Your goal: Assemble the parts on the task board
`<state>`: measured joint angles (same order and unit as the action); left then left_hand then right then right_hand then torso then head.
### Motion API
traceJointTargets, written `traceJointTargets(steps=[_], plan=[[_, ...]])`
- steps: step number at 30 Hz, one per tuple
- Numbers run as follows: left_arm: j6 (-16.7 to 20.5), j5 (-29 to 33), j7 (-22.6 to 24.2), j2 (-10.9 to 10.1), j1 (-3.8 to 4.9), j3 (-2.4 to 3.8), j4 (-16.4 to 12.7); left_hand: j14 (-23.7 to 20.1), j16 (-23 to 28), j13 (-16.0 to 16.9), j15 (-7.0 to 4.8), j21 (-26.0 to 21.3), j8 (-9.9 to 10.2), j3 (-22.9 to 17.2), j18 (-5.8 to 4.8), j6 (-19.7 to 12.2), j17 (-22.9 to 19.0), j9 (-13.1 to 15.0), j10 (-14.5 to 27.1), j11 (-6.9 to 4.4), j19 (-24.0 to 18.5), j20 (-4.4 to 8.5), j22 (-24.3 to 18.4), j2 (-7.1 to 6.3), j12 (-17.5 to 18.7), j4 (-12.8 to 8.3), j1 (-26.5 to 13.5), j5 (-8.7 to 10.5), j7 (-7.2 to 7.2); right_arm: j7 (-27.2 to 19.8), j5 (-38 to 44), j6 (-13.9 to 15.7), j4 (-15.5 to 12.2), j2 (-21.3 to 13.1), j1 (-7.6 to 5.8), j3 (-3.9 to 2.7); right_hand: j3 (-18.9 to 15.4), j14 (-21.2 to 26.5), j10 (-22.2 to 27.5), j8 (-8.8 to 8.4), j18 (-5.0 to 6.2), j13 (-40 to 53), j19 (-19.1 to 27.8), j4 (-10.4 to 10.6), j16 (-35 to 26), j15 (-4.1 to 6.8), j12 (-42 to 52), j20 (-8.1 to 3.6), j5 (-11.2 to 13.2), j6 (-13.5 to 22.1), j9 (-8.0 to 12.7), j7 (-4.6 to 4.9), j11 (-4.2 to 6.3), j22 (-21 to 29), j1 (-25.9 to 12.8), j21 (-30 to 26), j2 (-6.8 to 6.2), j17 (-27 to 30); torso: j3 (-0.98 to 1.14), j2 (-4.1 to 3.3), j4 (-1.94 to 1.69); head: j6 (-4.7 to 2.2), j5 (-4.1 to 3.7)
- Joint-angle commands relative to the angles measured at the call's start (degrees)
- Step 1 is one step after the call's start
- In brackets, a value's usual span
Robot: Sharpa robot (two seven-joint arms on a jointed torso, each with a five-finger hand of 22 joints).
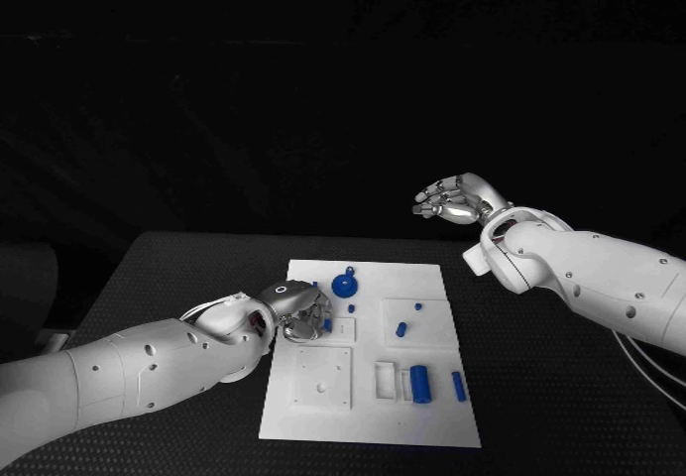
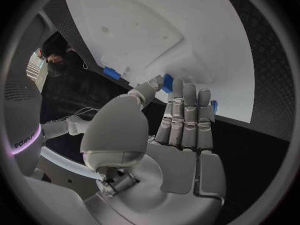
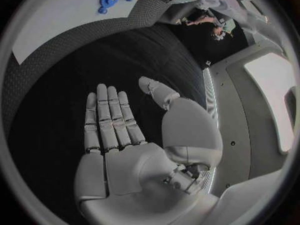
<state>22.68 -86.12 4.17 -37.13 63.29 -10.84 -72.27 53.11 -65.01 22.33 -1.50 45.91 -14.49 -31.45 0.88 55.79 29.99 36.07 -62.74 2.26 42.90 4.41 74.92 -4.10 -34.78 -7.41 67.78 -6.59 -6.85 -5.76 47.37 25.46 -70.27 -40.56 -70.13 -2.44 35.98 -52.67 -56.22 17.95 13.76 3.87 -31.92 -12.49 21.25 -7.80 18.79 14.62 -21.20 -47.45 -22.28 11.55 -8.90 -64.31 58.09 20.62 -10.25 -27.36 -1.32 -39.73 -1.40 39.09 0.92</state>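
Head view: white task board (image 1: 429, 416), blue parts (image 1: 420, 381); left robot hand (image 1: 293, 309) grip unclear, right robot hand (image 1: 455, 198) empty.

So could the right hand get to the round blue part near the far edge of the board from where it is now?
Probably yes. The right hand is raised beyond the task board, holding nothing, and the round blue part lies uncovered; the left hand sits just beside it.

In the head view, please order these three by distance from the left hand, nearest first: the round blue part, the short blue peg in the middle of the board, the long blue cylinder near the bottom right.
Measured from the left hand:
1. Round blue part, just beyond the fingers, toward the board's far edge.
2. Short blue peg, mid-board, to the right.
3. Long blue cylinder, by the board's near right corner.
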Motion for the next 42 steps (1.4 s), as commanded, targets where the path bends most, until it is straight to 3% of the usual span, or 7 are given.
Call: traceJointTargets(steps=[1, 27, 42], plan=[[-1.3, -0.1, 0.7, 0.1, 0.03, 0.00, -0.2, -0.4, 0.1, -0.1, 0.13, -0.3, -0.4, 0.1, -0.01, 0.4, 0.0, 0.2, 0.4, 0.17, -0.4, 2.60, 1.2, 0.49, 0.1, -0.4, 0.3, -0.35, 0.12, -0.7, 0.0, -0.5, -0.1, 0.0, 0.02, -0.01, -0.3, -0.1, -0.4, 0.22, -0.09, 0.0, 0.4, 0.1, -0.4, -0.37, -0.3, -0.05, -0.3, 0.4, 0.1, -0.04, -0.04, -0.1, -0.3, -0.3, -0.06, 0.1, 0.00, 0.01, -0.02, 0.13, -0.07], [0.6, -0.6, -0.5, 0.4, 0.02, -0.02, 0.1, -0.4, 0.0, -0.1, 0.18, -0.2, -0.3, 0.4, -0.02, 0.5, 0.0, 0.2, 0.4, 0.19, -0.4, 2.53, 1.2, 0.26, 0.0, -0.6, 0.2, -0.19, 0.09, -0.8, 0.0, -0.4, -0.2, 0.0, 0.02, -0.01, -0.4, -0.1, -0.5, 0.24, -0.06, 0.0, 0.5, 0.1, -0.4, -0.37, -0.4, -0.03, -0.4, 0.4, 0.1, -0.04, -0.04, -0.1, -0.3, -0.3, -0.05, 0.1, 0.01, 0.00, -0.02, 0.04, -0.14], [-0.4, -1.3, -1.5, 0.3, 0.02, -0.03, 0.0, -0.3, -0.1, -0.2, 0.13, -0.2, -0.4, 0.5, 0.03, 0.6, 0.0, 0.2, 0.2, 0.13, -0.3, 2.57, 1.1, 0.04, -0.1, -0.6, 0.1, -0.04, 0.17, -0.8, 0.0, -0.4, -0.2, -0.1, 0.02, -0.01, -0.4, -0.1, -0.5, 0.25, -0.04, 0.0, 0.5, 0.0, -0.4, -0.37, -0.5, -0.01, -0.5, 0.4, 0.1, -0.04, -0.04, -0.2, -0.3, -0.3, -0.05, 0.1, -0.02, 0.00, -0.01, 0.05, -0.13]])
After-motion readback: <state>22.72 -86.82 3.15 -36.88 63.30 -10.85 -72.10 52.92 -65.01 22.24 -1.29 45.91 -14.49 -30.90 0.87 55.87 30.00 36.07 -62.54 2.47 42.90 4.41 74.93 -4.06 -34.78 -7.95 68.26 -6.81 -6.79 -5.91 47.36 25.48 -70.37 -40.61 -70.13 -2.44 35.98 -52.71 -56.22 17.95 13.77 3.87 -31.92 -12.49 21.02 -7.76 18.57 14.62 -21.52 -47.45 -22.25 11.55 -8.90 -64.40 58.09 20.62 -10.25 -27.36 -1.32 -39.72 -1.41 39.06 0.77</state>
